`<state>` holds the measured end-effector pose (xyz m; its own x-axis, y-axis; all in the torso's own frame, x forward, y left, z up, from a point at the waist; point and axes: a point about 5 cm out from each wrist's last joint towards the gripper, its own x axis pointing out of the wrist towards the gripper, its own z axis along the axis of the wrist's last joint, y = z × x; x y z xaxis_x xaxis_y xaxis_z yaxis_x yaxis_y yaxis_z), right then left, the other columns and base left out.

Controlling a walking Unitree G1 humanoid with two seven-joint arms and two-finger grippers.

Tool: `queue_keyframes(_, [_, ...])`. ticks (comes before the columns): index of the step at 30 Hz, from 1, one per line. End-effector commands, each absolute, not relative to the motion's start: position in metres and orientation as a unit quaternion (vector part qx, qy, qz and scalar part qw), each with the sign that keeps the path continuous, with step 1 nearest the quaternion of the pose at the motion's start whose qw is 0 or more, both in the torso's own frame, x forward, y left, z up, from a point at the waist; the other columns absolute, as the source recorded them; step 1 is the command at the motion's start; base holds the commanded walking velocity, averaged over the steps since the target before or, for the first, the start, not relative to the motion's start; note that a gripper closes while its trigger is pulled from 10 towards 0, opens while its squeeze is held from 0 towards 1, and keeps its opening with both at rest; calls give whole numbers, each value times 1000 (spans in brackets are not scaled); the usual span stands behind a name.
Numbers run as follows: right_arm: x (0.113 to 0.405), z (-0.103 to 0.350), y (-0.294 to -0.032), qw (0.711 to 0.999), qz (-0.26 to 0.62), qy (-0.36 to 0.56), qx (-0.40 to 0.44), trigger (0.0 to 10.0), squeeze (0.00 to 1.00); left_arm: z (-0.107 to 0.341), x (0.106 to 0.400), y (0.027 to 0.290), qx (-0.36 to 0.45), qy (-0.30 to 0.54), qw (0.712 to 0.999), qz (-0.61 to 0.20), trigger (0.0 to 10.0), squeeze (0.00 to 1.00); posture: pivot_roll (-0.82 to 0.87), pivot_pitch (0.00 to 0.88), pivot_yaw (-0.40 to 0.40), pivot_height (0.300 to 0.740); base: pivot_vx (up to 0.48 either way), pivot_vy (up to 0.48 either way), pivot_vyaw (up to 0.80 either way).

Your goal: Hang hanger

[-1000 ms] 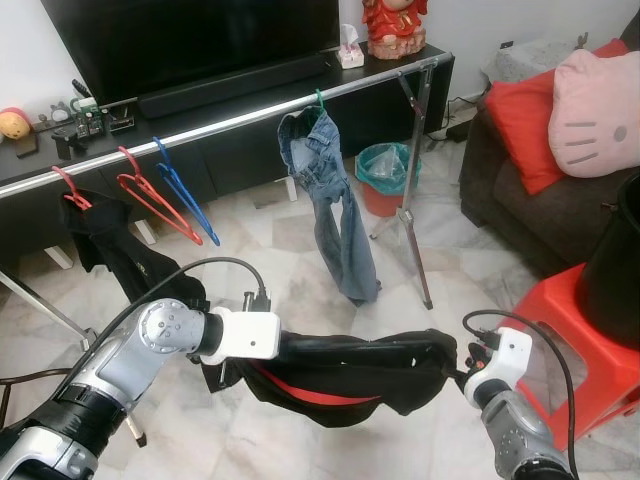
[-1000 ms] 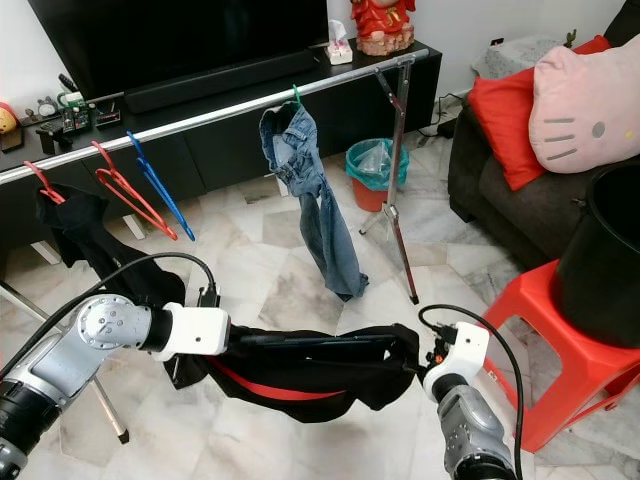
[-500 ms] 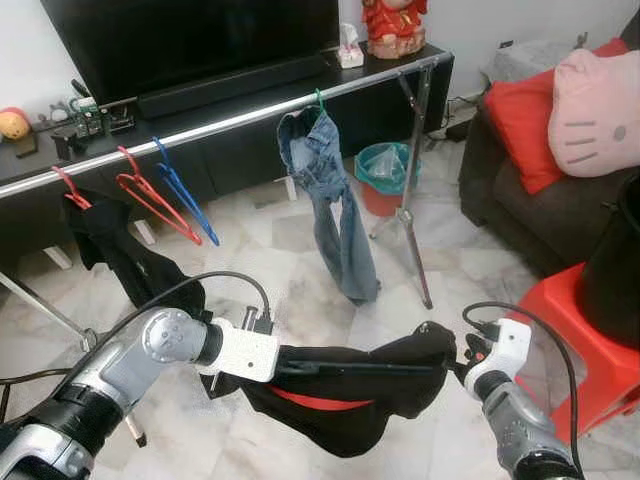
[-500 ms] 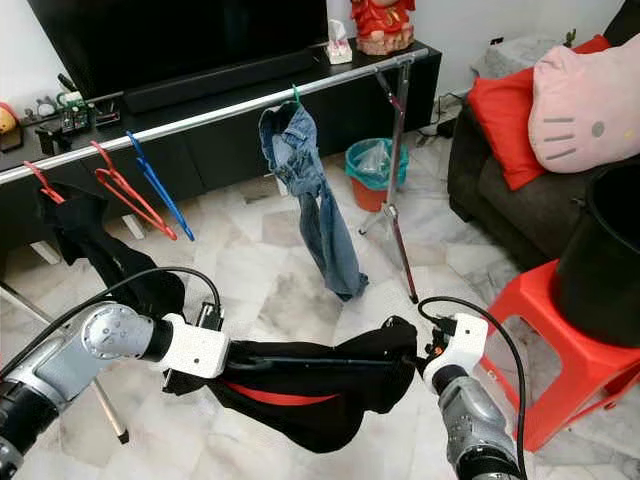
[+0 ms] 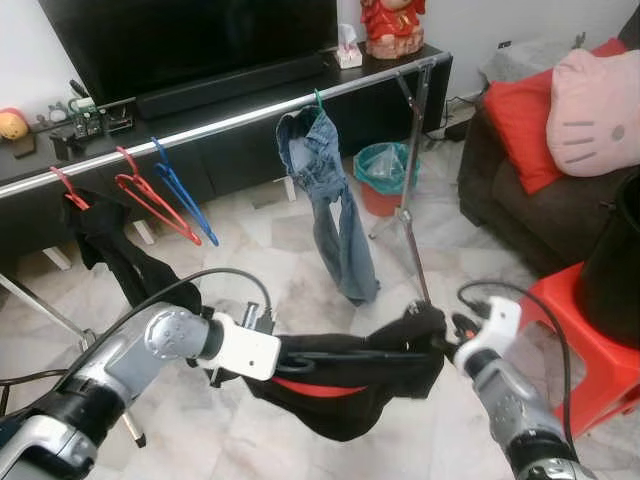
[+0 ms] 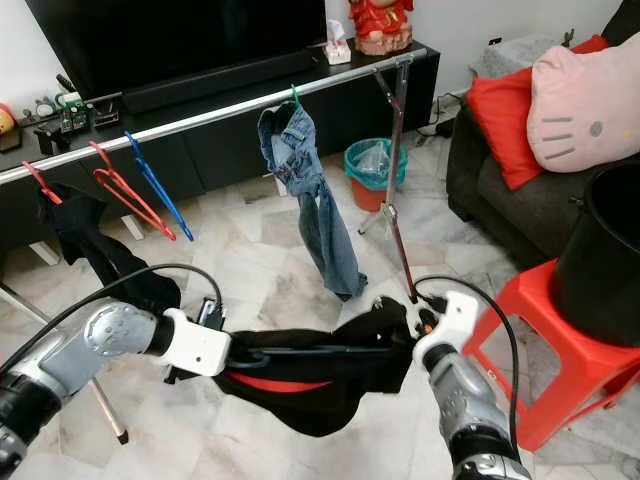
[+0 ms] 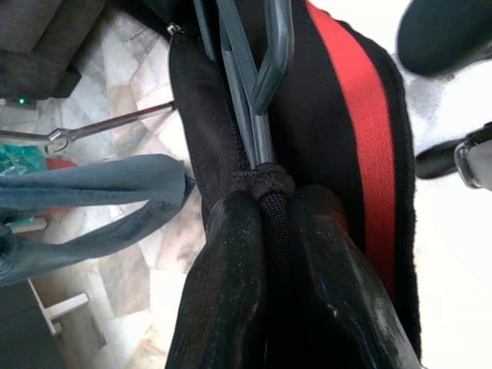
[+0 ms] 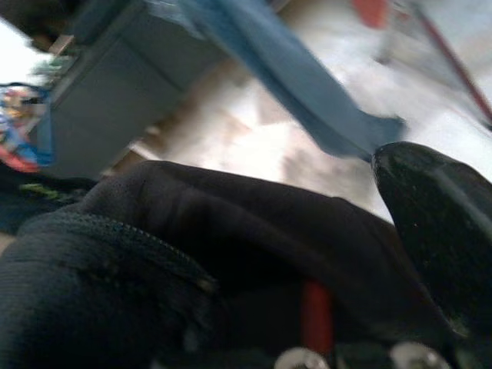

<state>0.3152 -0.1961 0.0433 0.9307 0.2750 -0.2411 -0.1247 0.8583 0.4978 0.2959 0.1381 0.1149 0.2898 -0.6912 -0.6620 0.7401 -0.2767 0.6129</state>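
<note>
A black garment (image 5: 350, 385) with a red band is held stretched between the two grippers, low over the tiled floor (image 5: 270, 260) and well short of the rail (image 5: 230, 122). The left gripper (image 7: 265, 231) is seen pinched narrow on a bunched hem of the garment, with the grey hanger (image 7: 257, 92) threaded into the cloth just beyond the fingertips. The right gripper (image 5: 440, 345) is buried in the other end of the cloth; one black finger (image 8: 434, 200) is seen beside the fabric, but whether the fingers are closed on it cannot be told.

On the rail, jeans (image 5: 330, 200) are hung near the right stand (image 5: 412, 180), while red hangers (image 5: 140, 190), a blue hanger (image 5: 185, 200) and another dark garment (image 5: 110, 250) are hung toward the left. A free stretch of rail lies between the blue hanger and the jeans.

Hazards, as judged from this position:
- The hanger may be slid out of the cloth if only fabric is gripped, since the hook is not seen to be held.
- The sagging middle of the garment may be dragged on the floor while it is carried forward.
- The jeans or the stand may be snagged if the lift is made too far right.
- The red stool (image 5: 590, 340) lies close beside the right arm and may be struck.
</note>
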Motion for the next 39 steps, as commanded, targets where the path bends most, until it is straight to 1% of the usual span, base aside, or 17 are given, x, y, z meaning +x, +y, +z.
queue_keyframes(1, [321, 51, -189, 950, 126, 148, 243, 10000, 0, 113, 296, 138, 547, 25, 586, -597, 10000, 0, 84, 17, 104, 740, 0, 0, 0])
queue_keyframes(3, [321, 51, -184, 948, 138, 167, 234, 10000, 0, 113, 298, 138, 553, 21, 588, -590, 10000, 0, 82, 14, 101, 740, 0, 0, 0])
queue_keyframes(4, [321, 49, -176, 943, 151, 187, 229, 10000, 0, 114, 300, 137, 559, 15, 590, -582, 10000, 0, 81, 15, 100, 740, 0, 0, 0])
queue_keyframes(7, [320, 47, -164, 934, 155, 215, 240, 10000, 0, 113, 303, 134, 568, 3, 593, -572, 10000, 0, 79, 13, 98, 740, 0, 0, 0])
queue_keyframes(11, [317, 48, -150, 923, 170, 231, 257, 10000, 0, 110, 304, 132, 580, 3, 585, -567, 10000, 0, 76, 17, 94, 740, 0, 0, 0])
queue_keyframes(15, [315, 50, -150, 921, 168, 235, 261, 10000, 0, 109, 306, 134, 586, 4, 590, -555, 10000, 0, 72, 20, 94, 740, 0, 0, 0])
queue_keyframes(17, [313, 56, -156, 917, 148, 236, 286, 10000, 0, 107, 309, 139, 601, 9, 587, -543, 10000, 0, 67, 23, 93, 740, 0, 0, 0])
queue_keyframes(20, [313, 57, -160, 920, 119, 242, 284, 10000, 0, 106, 312, 140, 614, 13, 585, -530, 10000, 0, 65, 23, 91, 740, 0, 0, 0])
queue_keyframes(25, [312, 61, -161, 921, 98, 234, 295, 10000, 0, 105, 316, 144, 630, 27, 579, -516, 10000, 0, 64, 25, 92, 740, 0, 0, 0])
queue_keyframes(27, [310, 59, -162, 923, 94, 242, 284, 10000, 0, 105, 317, 146, 632, 28, 580, -513, 10000, 0, 64, 27, 94, 740, 0, 0, 0])
queue_keyframes(31, [308, 57, -161, 921, 94, 251, 283, 10000, 0, 109, 320, 145, 626, 14, 596, -503, 10000, 0, 69, 27, 95, 740, 0, 0, 0])
queue_keyframes(32, [308, 56, -159, 920, 93, 254, 283, 10000, 0, 110, 320, 141, 615, 5, 606, -505, 10000, 0, 69, 27, 95, 740, 0, 0, 0])
queue_keyframes(33, [308, 56, -159, 920, 92, 254, 283, 10000, 0, 110, 320, 141, 613, 5, 607, -505, 10000, 0, 69, 27, 95, 740, 0, 0, 0])
queue_keyframes(35, [306, 53, -154, 917, 97, 262, 284, 10000, 0, 115, 320, 132, 586, -16, 635, -503, 10000, 0, 72, 28, 94, 740, 0, 0, 0])
queue_keyframes(37, [305, 51, -149, 910, 95, 263, 305, 10000, 0, 121, 320, 122, 551, -41, 666, -501, 10000, 0, 76, 29, 93, 740, 0, 0, 0])
queue_keyframes(38, [305, 51, -149, 910, 95, 263, 305, 10000, 0, 121, 320, 122, 551, -41, 666, -501, 10000, 0, 76, 29, 93, 740, 0, 0, 0])
queue_keyframes(39, [304, 51, -145, 904, 98, 262, 322, 10000, 0, 125, 318, 116, 511, -49, 691, -509, 10000, 0, 76, 30, 93, 740, 0, 0, 0])
